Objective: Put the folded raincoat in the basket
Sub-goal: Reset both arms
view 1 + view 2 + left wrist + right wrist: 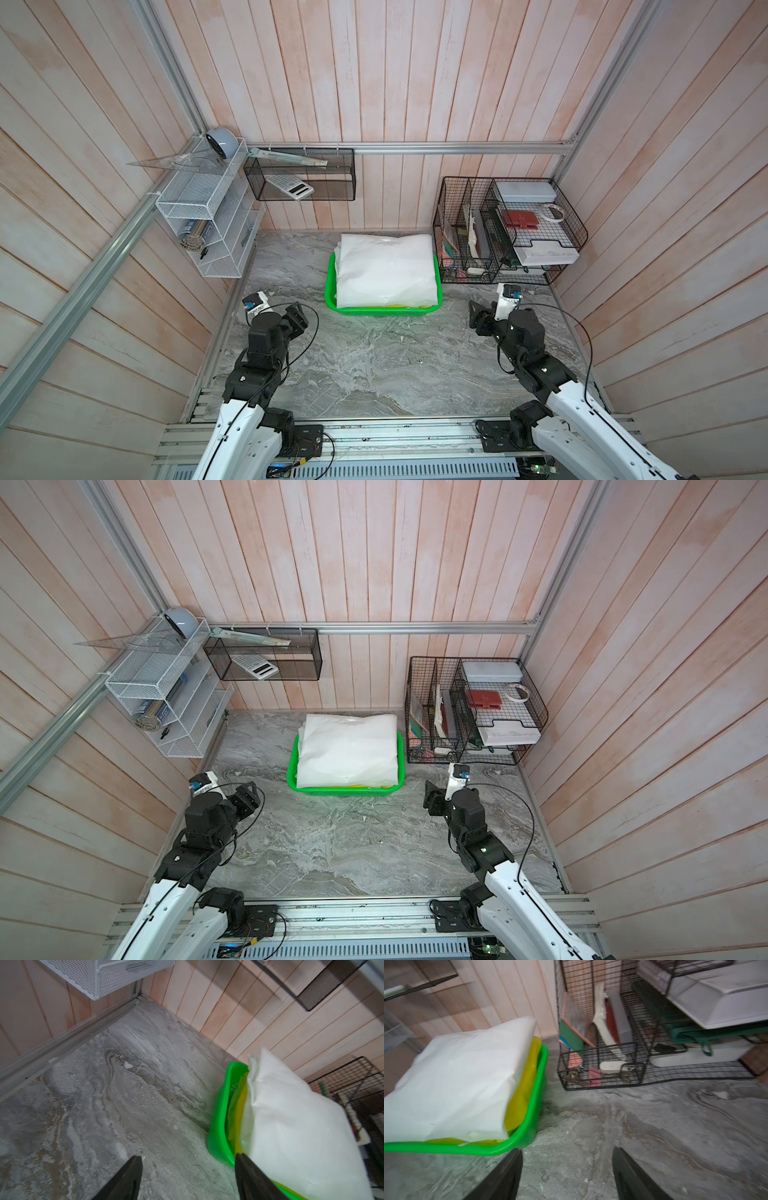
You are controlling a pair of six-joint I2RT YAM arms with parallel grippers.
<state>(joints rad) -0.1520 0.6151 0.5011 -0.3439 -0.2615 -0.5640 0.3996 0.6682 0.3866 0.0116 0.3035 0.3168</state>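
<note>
In the basket (341, 308) at the back of the table (374, 365), you see the folded white raincoat (388, 270). Your left gripper (188, 1157) and right gripper (566, 1150) sit either side, fingers spread wide, holding nothing.

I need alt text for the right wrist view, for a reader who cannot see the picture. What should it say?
A white folded raincoat lies on a yellow layer inside the green basket on a grey marbled table. The right gripper is open and empty beside the basket; a black wire organiser stands by the wall.
</note>
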